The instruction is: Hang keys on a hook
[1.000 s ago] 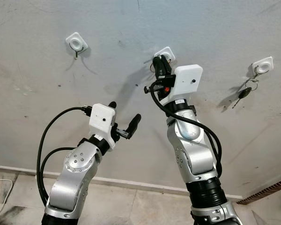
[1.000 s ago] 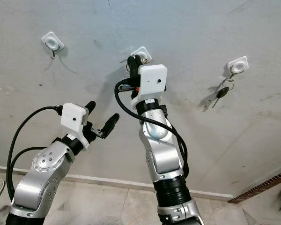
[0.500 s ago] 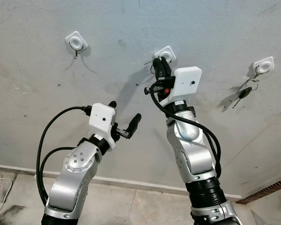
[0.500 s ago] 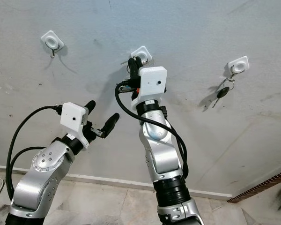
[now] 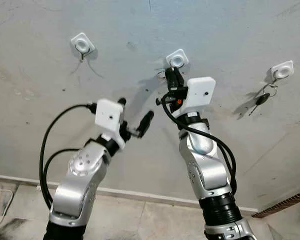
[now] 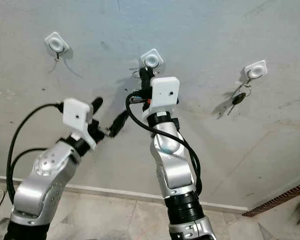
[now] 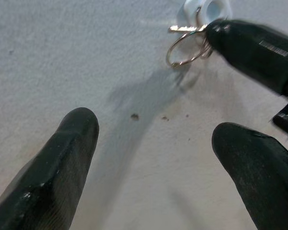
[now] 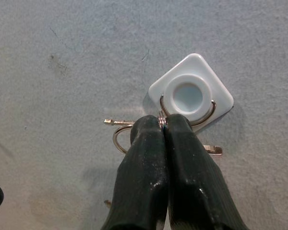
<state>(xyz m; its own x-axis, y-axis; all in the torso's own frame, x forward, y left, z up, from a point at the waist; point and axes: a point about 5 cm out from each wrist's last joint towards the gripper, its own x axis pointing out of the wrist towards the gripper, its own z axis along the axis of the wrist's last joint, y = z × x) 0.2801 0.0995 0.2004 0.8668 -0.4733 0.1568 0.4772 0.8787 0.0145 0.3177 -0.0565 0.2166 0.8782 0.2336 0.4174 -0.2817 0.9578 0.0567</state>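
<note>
Three white hooks are fixed on the grey wall. My right gripper (image 5: pixel 172 75) is raised just under the middle hook (image 5: pixel 177 59), shut on a metal key ring (image 8: pixel 162 120). In the right wrist view that hook's metal prong curves around the lower rim of its round knob (image 8: pixel 191 93), and thin key blades (image 8: pixel 116 122) stick out on both sides of the fingers. My left gripper (image 5: pixel 135 115) is open, lower and to the left, aimed at the wall with nothing between its fingers. Its wrist view shows the key ring (image 7: pixel 185 48) and the right gripper's finger (image 7: pixel 254 48).
The right hook (image 5: pixel 281 70) carries another set of keys with a black-headed key (image 5: pixel 261 98). The left hook (image 5: pixel 81 44) has only its small metal prong. A baseboard (image 5: pixel 140 195) and tiled floor lie below, with brickwork (image 5: pixel 290 201) at the lower right.
My right gripper has come down slightly, so the middle hook now shows above its fingertips. My left arm has lifted, bringing its open gripper up and nearer the right one.
</note>
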